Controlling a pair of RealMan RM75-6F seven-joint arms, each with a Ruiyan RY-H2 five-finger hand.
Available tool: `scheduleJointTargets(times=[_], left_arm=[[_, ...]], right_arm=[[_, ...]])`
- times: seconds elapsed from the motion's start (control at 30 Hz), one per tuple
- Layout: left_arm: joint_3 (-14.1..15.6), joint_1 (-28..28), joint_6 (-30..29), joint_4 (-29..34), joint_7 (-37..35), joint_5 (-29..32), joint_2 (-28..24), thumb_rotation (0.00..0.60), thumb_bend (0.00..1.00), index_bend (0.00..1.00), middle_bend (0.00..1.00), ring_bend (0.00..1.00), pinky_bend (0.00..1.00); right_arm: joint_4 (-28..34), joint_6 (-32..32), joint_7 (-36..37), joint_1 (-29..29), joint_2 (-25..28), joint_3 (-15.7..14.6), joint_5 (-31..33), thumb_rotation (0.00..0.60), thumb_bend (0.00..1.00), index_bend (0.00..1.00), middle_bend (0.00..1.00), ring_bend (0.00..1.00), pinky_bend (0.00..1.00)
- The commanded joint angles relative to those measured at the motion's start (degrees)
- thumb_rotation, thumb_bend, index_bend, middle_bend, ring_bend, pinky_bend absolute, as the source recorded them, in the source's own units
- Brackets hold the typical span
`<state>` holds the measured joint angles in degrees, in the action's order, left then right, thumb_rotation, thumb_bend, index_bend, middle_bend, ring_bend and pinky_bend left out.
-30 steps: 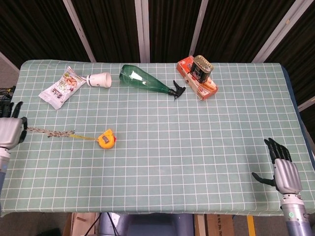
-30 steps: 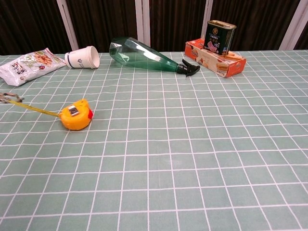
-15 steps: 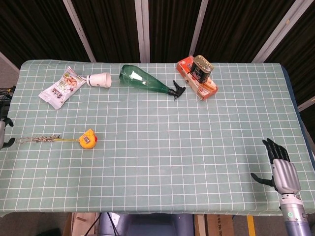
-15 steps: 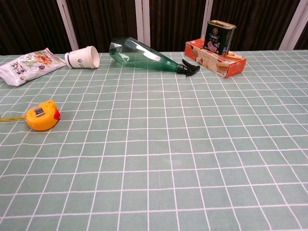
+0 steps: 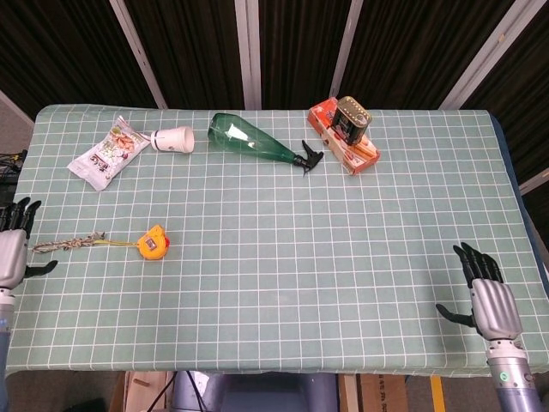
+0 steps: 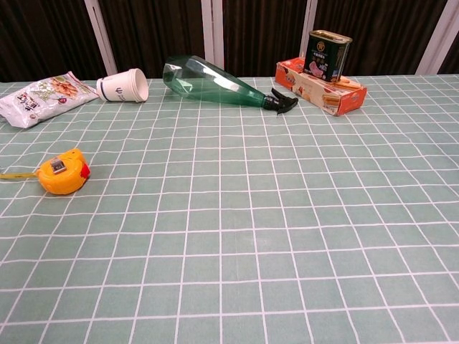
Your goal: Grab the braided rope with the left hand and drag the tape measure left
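Yellow tape measure [image 5: 153, 243] — one, lying at the table's [image 5: 283, 283] left side, its tape joined to one braided rope [image 5: 67, 245] lying loose beside the left hand [image 5: 10, 249]. One cup [image 5: 174, 138], one bottle [image 5: 255, 142], one tin [image 5: 352, 118], one box [image 5: 330, 137], one snack bag [image 5: 107, 152]. Only the head view shows rope and hands — both hands spread upright, empty, the right hand [image 5: 490, 300] at the table's right front.

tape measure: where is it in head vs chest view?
Head view: tape measure lies left of centre, below the paper cup, its yellow tape running left to the braided rope.
Chest view: tape measure is at the left edge, mid-height.
Shared landmark: the paper cup, on its side, farther back in both.
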<state>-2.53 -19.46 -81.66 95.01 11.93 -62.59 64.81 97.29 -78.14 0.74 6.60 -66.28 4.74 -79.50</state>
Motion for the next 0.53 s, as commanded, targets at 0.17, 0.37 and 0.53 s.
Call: scheduleJointTargets(times=[0.17,0.37,0.53], left_arm=[[5.4,6.1,-9.2,7.9,-0.7,-15.2,3.3,0.600,0.02,0.00,0.00,0.00,0.00],[7.3,7.6,-10.8,6.6,1.3,-21.8,6.9,0.600,0.02,0.00,0.00,0.00,0.00],[7.7,8.5,-10.9,5.0,1.0,-23.5,7.6,0.600,0.01,0.00,0.00,0.00,0.00]], right_arm=[[-0.5,-0.5,-0.9,0.1,-0.2,-0.4,-1.1,0.600,0.18,0.00,0.00,0.00,0.00],[-1.5,-2.0,-1.8,-0.1,-0.8,-0.7,-3.1,0.600,0.18,0.00,0.00,0.00,0.00],[-3.1,-4.7,-1.2,-0.6,-1.7,-0.4,-4.9,0.600,0.18,0.00,0.00,0.00,0.00]])
